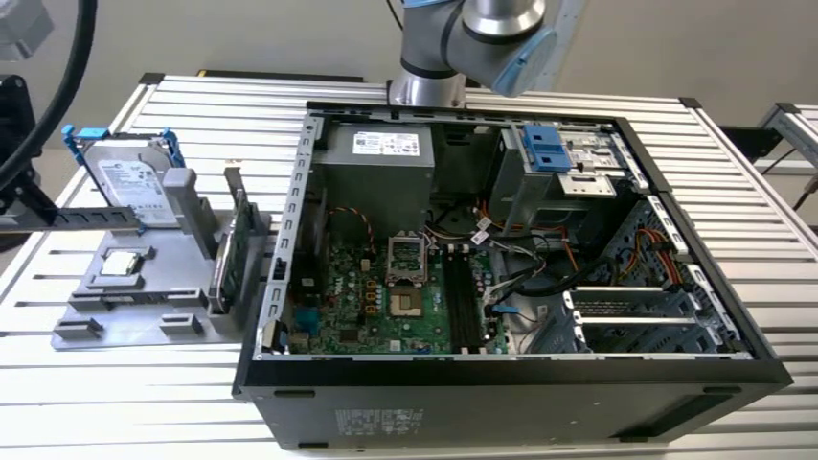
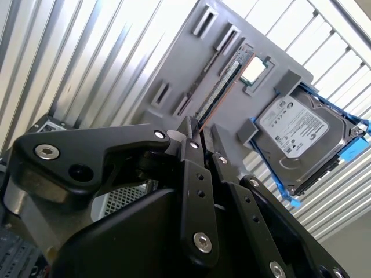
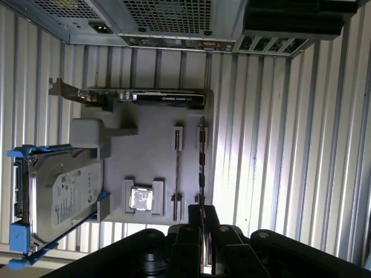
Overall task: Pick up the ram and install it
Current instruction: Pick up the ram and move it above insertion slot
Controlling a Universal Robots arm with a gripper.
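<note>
The ram (image 3: pixel 201 162) is a thin dark strip held in my gripper's fingers above a grey fixture tray (image 3: pixel 151 156). In the second wrist view the ram (image 2: pixel 223 81) shows a green-black face with a brownish edge. My gripper (image 3: pixel 203 217) hovers above the tray, closed on one end of the strip. Its black fingers (image 2: pixel 188 136) stand a narrow gap apart with the ram between them. The gripper (image 2: pixel 200 130) holds the ram.
On the tray (image 1: pixel 128 307) sit a silver hard drive (image 1: pixel 128 187) in blue rails, a processor chip (image 3: pixel 141 200) and a green card with a metal bracket (image 3: pixel 156 98). The open computer case (image 1: pixel 511 374) lies at the exterior view's right, with dark memory slots (image 1: pixel 463 297) on its board.
</note>
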